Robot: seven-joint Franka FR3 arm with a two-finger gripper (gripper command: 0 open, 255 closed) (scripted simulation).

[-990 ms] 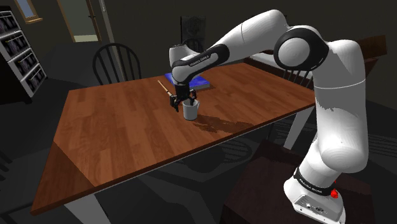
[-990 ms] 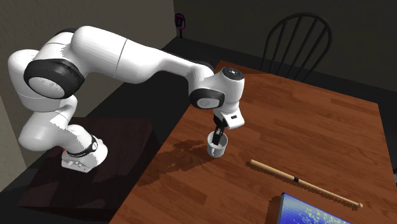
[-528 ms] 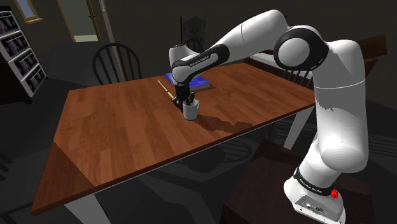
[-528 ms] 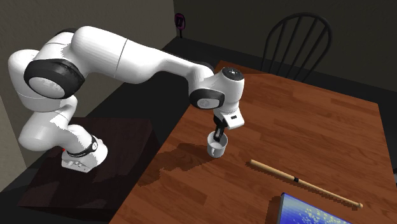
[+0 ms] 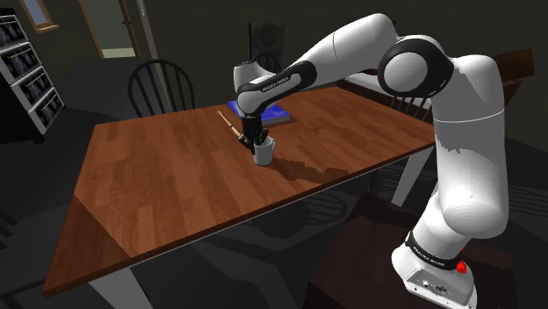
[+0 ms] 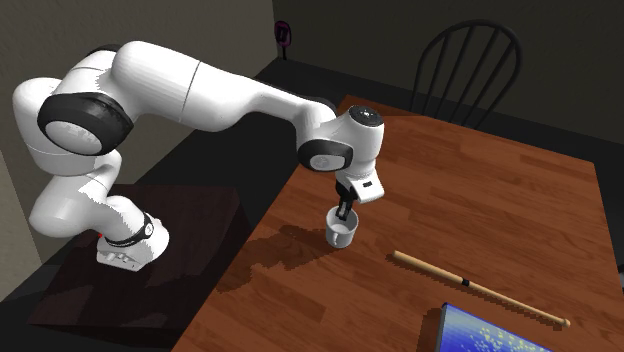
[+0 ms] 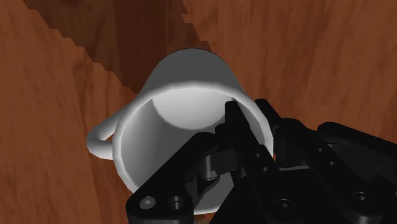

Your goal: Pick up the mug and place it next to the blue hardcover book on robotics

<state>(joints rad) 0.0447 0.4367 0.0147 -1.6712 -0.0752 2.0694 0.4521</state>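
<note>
jaws clamp one wall of the mug (image 7: 184,83); i'd lift straight, slowly, so it can't swivel.

We see a dim room. A wooden table (image 5: 167,189) has a dark spindle-back chair (image 5: 161,86) at its far edge. Beyond the table's far left corner stands a bookshelf (image 5: 26,75), near a lighter door (image 5: 112,31). The floor (image 5: 35,171) is dark. A beige wall (image 6: 200,25) shows in the second exterior view.

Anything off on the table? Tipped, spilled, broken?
Nothing tipped, spilled or broken. The mug stands upright, the gripper shut on its wall. Only oddity: a wooden bat lies on the table beside the blue book.
</note>
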